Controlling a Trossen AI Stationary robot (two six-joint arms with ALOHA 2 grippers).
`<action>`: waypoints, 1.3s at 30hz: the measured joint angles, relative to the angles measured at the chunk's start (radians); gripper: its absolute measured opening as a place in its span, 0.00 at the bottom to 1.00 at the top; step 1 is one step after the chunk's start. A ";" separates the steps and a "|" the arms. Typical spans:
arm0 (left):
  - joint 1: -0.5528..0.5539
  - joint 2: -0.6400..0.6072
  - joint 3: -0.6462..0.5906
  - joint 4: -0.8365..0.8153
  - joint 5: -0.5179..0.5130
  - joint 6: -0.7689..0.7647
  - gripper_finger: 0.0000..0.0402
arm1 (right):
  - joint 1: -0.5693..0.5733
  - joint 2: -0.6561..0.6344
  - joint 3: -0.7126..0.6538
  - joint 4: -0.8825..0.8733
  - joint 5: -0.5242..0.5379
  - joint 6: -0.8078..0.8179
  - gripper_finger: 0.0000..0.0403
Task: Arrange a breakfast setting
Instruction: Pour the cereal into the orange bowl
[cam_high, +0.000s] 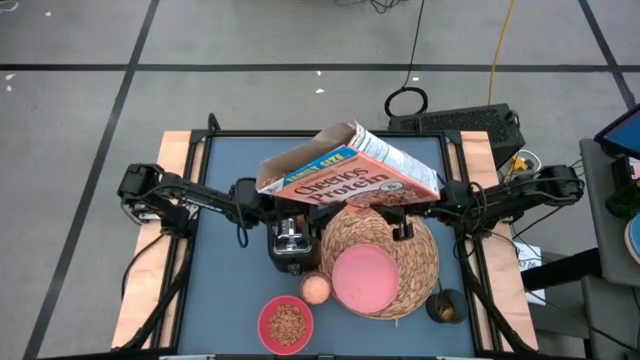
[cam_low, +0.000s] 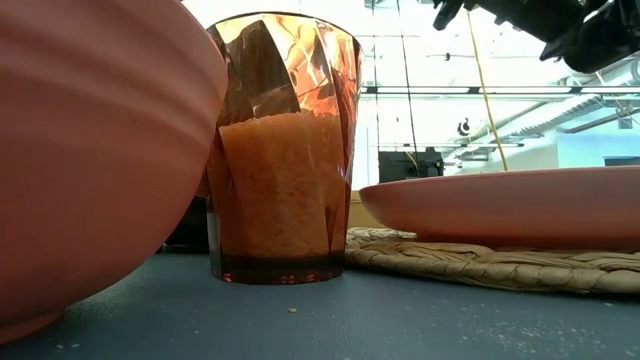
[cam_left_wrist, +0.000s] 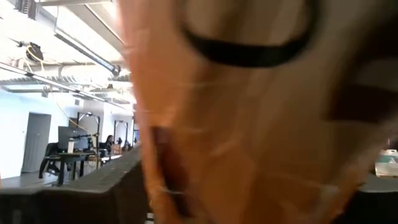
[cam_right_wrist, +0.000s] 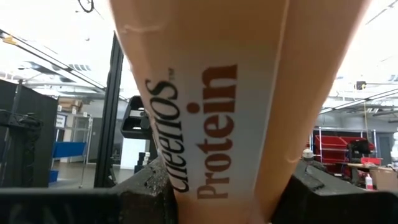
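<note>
Orange cardboard cereal box (cam_right_wrist: 211, 124), printed "Cheerios Protein", fills my right wrist view. My right tool (cam_right_wrist: 227, 193) is clamped on it, one dark finger (cam_right_wrist: 143, 196) on each side of the narrow face, opened only as wide as the box is thick. My left tool (cam_high: 250, 195) is near the box's middle, close to my right tool, away from the open top flaps. Its wrist view is all blurred box, so I cannot tell whether it grips.

The box hangs tilted across the back of the worktop (cam_high: 225, 260), over the far edge of the large round woven straw placemat (cam_high: 415, 250). The flat pink plate (cam_high: 362, 278) sits on the mat. The faceted amber plastic cup (cam_low: 280, 150) of orange drink stands just beside the mat. The smaller pink bowl (cam_high: 264, 312) is off the mat at the near left, with brown cereal in it. A small dark cup stands by the mat's right edge. No ring bread visible.

Step, as I judge it: cereal is poured and the box is in hand to be cleared. Next it needs a level carry to bare worktop with both ends supported, then release.
</note>
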 joint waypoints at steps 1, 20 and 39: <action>0.000 0.000 0.000 0.000 0.000 0.000 0.70 | 0.000 0.000 0.000 0.000 0.002 0.000 0.41; 0.001 0.000 0.000 -0.001 0.000 0.010 0.38 | 0.000 0.000 0.000 -0.003 -0.001 0.000 0.41; 0.001 0.000 0.000 -0.003 -0.006 0.008 0.38 | 0.000 0.000 0.000 -0.013 0.003 0.077 0.77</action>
